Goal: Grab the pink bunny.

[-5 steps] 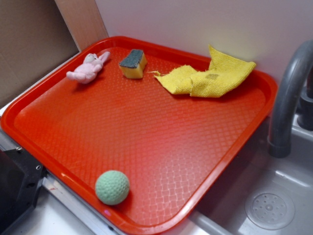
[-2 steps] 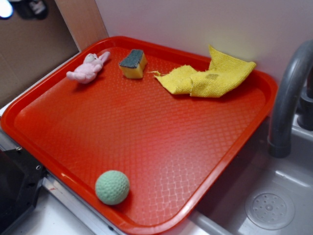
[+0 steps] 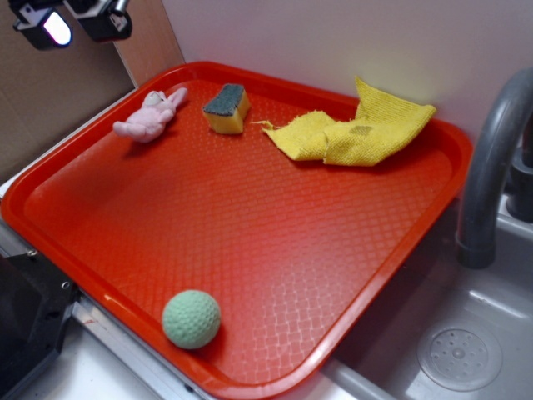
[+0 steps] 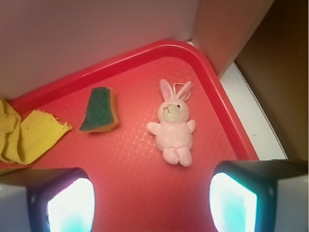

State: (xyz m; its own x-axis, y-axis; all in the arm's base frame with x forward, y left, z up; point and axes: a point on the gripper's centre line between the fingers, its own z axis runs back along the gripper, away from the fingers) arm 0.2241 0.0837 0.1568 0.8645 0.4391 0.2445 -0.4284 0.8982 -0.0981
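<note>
Pink and untouched, the pink bunny lies in the red tray's far corner beside the sponge, my gripper spread wide above it, descent and grasp both pending.

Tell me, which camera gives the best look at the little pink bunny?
The wrist view. The pink bunny lies face up near the middle of that picture, with ears, face and limbs clear, and the gripper open just short of it. The exterior view shows the bunny small, at the tray's far corner.

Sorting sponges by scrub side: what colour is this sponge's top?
Dark green on the sponge, over a yellow body; clearest in the wrist view.
</note>
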